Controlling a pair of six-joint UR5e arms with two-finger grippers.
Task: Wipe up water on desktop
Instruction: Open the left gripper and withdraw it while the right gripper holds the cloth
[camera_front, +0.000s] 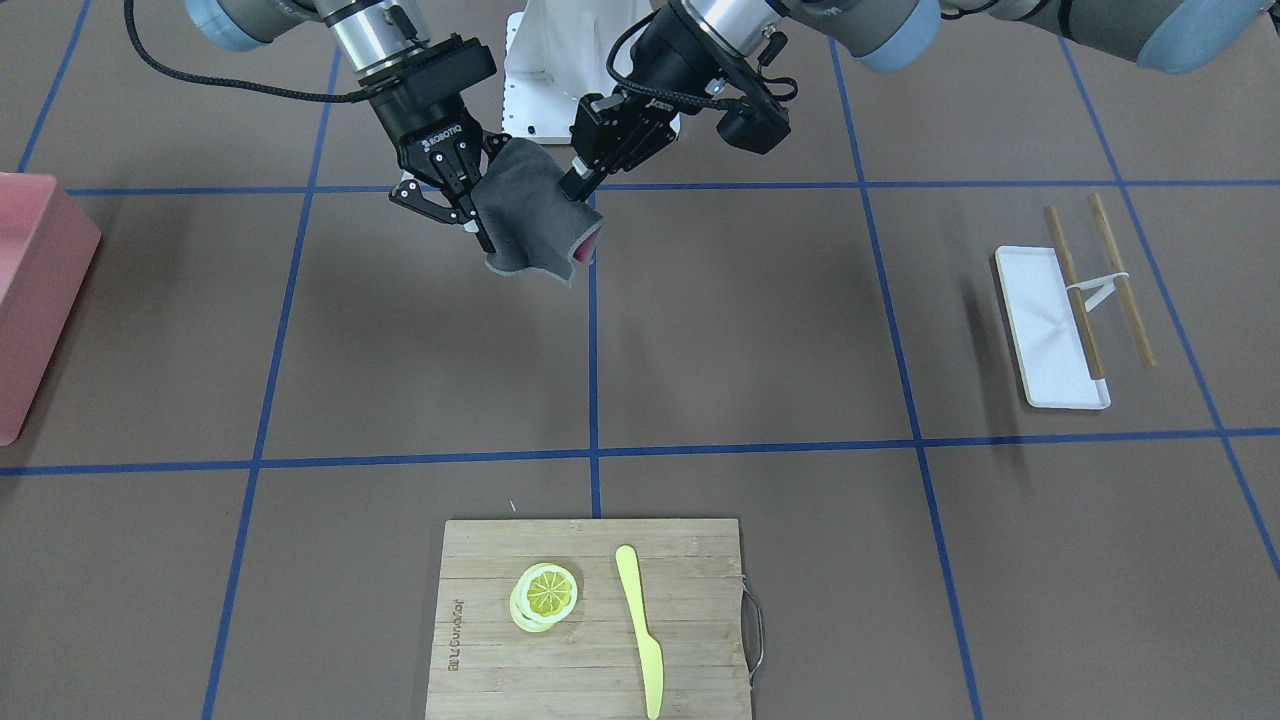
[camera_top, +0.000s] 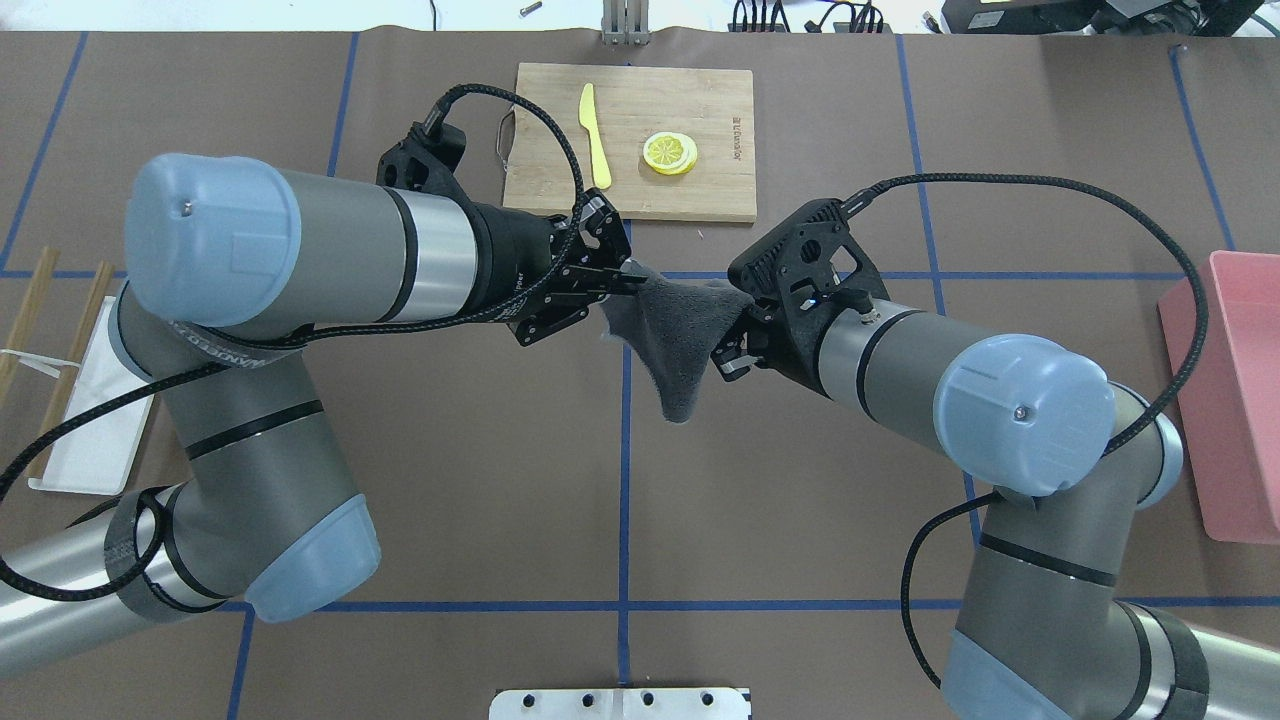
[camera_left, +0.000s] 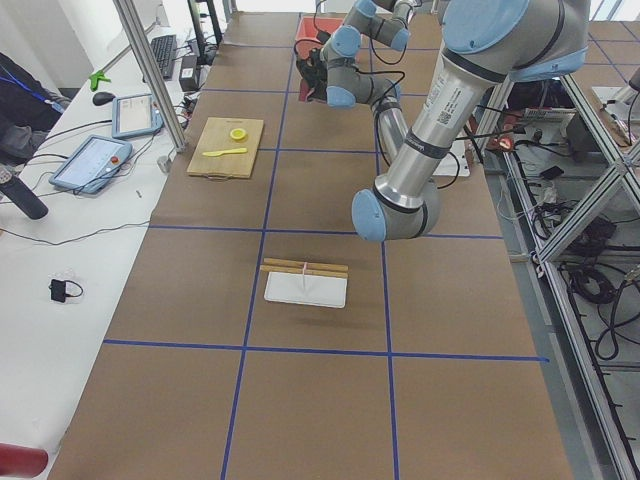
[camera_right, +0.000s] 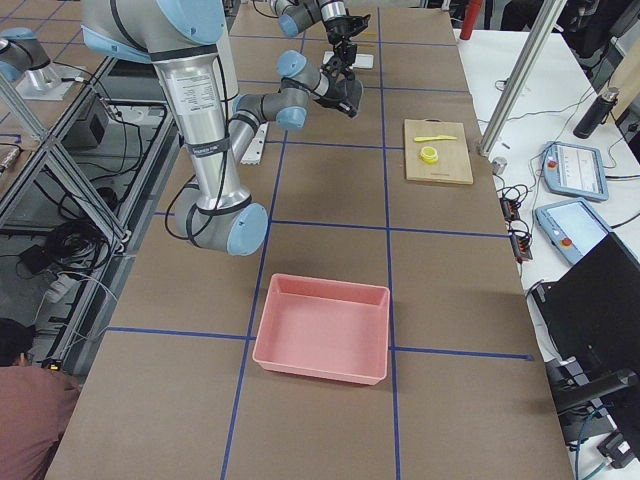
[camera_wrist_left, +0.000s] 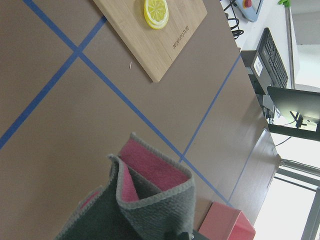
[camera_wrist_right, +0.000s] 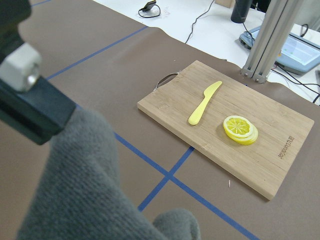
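Hanging between both arms in the front-facing view, a grey cloth (camera_front: 525, 215) sits near 12 o'clock, above the brown desktop (camera_front: 750, 330). The left gripper (camera_front: 578, 186) has its fingers pinched together on the cloth's upper edge, and the right gripper (camera_front: 472, 215) is clamped on the opposite edge. A cutting board (camera_front: 700, 600) with lemon slices (camera_front: 546, 595) and a yellow knife (camera_front: 640, 630) lies at 6 o'clock. A white tray (camera_front: 1035, 330) is at 3 o'clock and a pink bin (camera_front: 30, 300) at 9 o'clock.

Overhead, the cloth spans the gap between the grippers at centre, with one corner drooping toward 6 o'clock.

The left wrist view shows the cloth's pink inner side.
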